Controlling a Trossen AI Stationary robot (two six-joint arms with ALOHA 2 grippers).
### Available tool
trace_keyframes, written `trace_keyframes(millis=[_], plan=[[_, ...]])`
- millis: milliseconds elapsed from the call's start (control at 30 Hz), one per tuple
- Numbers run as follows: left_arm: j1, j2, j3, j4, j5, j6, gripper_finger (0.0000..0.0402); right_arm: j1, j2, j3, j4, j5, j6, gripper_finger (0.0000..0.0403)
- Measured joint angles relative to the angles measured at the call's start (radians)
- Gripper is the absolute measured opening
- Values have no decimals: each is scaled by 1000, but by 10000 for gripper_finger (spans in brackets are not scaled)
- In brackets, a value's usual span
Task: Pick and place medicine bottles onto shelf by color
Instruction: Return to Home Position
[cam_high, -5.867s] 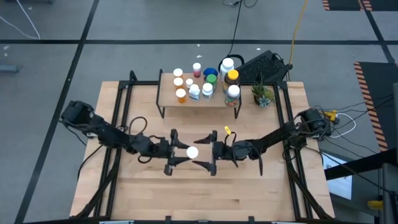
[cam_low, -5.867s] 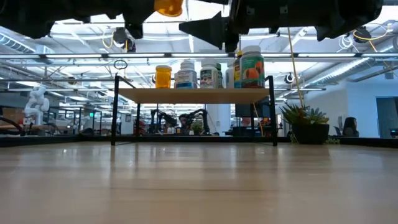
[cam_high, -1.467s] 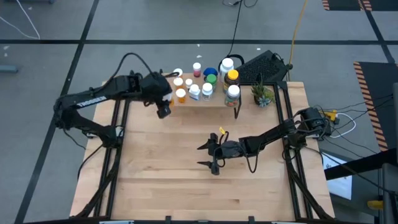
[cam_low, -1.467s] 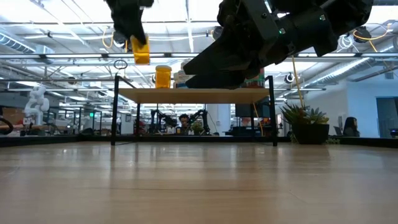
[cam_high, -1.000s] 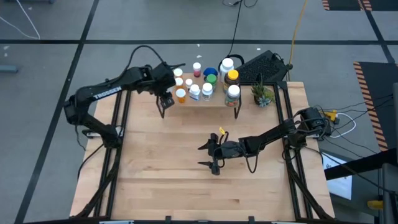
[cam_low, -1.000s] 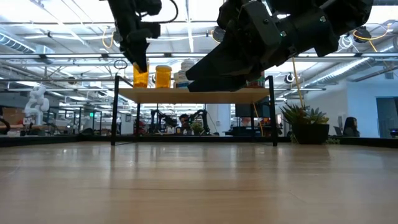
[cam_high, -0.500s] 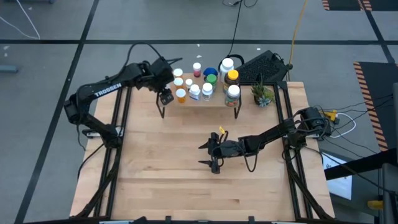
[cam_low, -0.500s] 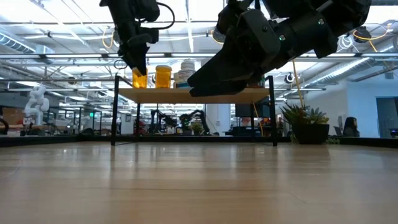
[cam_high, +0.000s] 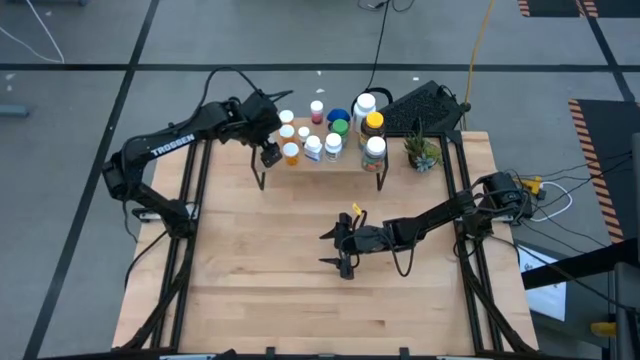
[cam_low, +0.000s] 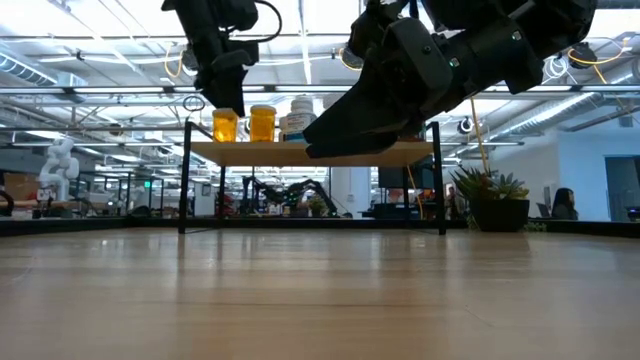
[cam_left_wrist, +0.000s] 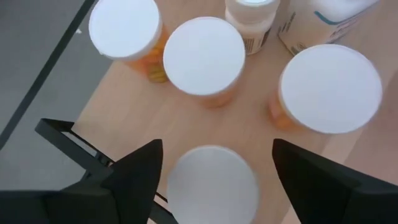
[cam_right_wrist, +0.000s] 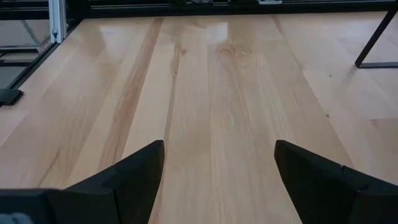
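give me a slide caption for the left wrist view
Left gripper open above a white-capped orange bottle on the shelf beside three others.

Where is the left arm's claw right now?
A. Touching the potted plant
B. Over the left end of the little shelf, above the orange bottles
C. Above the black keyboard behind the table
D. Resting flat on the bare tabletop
B. The left gripper hangs over the shelf's left end, and its wrist view looks straight down on white-capped orange bottles standing there.
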Motion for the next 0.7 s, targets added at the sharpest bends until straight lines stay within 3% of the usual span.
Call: trace_keyframes(millis=[300,700], plan=[[-31,-57,0,-2,0,-33,321,0,0,0,1,0,0,302],[-164,-220,-4,7,-18,-169,273,3,-39,-1,4,0,-38,301]])
